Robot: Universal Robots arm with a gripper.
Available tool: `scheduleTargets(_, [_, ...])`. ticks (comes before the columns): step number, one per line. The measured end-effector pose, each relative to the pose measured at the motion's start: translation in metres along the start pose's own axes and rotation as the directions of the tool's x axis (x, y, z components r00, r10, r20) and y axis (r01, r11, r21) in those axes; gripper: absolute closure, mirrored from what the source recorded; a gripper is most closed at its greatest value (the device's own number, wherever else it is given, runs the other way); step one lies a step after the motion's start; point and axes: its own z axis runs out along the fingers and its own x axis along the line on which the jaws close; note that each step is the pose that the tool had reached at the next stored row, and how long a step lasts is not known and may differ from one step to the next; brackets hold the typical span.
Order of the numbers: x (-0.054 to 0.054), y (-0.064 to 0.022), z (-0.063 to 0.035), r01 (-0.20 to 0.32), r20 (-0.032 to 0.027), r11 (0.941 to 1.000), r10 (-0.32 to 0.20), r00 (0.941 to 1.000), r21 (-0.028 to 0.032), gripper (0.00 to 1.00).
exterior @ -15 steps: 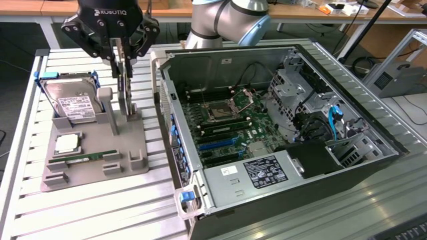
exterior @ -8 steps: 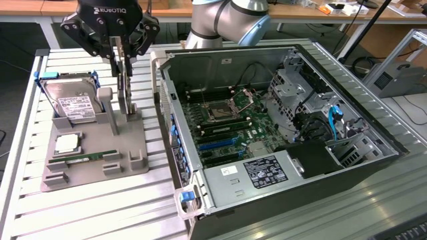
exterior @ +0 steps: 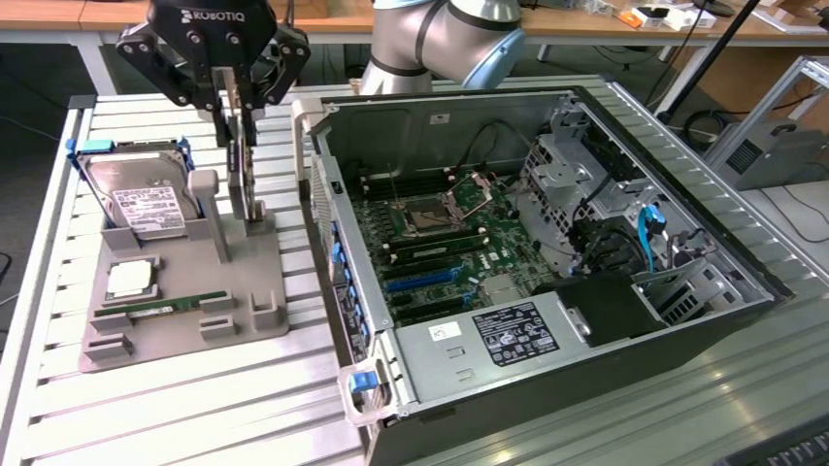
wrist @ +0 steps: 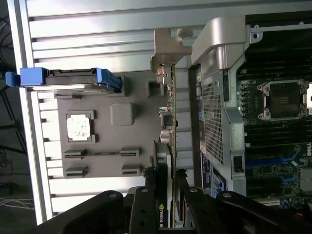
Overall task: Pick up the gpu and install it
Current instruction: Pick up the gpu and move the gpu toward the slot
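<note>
gripping gpu (exterior: pixel 237 146) upright, slatted metal table (exterior: pixel 169 408), desks (exterior: pixel 609 27) seemingly behind

The brand name ROBOTIQ stands in white capitals on the black body of the claw (exterior: pixel 236 97). In the wrist view the gpu (wrist: pixel 168 146) carries a green logo and the white word NVIDIA on its dark face, close to the claw; further characters after it cannot be made out. The white label on the hard drive (exterior: pixel 149 206) and the black label on the power supply (exterior: pixel 518 328) bear print too small to read.
</note>
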Motion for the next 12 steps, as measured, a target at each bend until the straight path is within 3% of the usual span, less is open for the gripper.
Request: scheduleTargets(12, [0.0000,-0.0001,-0.0044,0.000,0.0000,1.0000,0.000,1.0000,-0.0008,0.73])
